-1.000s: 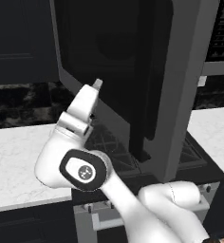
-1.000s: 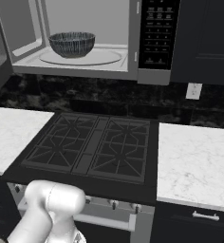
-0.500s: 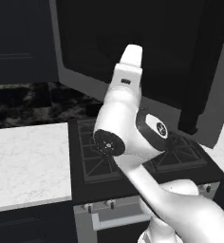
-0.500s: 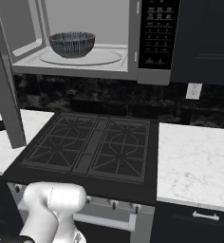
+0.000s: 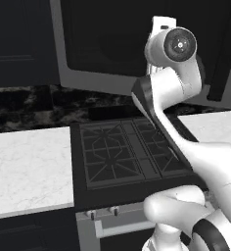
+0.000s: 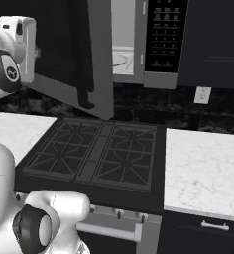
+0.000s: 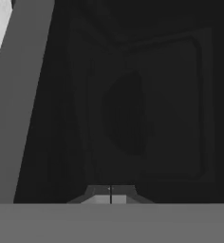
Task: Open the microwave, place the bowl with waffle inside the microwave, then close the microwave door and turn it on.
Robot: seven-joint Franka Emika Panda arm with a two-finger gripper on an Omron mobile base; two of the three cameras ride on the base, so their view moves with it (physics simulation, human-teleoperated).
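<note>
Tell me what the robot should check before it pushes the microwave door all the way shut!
1. Microwave door part closed: ok, a gap beside the button panel shows light interior.
2. Gripper shut for pushing: ok, fingertips together.
3. Gripper aimed at the door's dark window: ok.
4. Bowl inside: cannot tell, the door hides it.
5. Nothing sticking out of the gap: ok, none visible.
6. Stove under the door free: ok.
</note>
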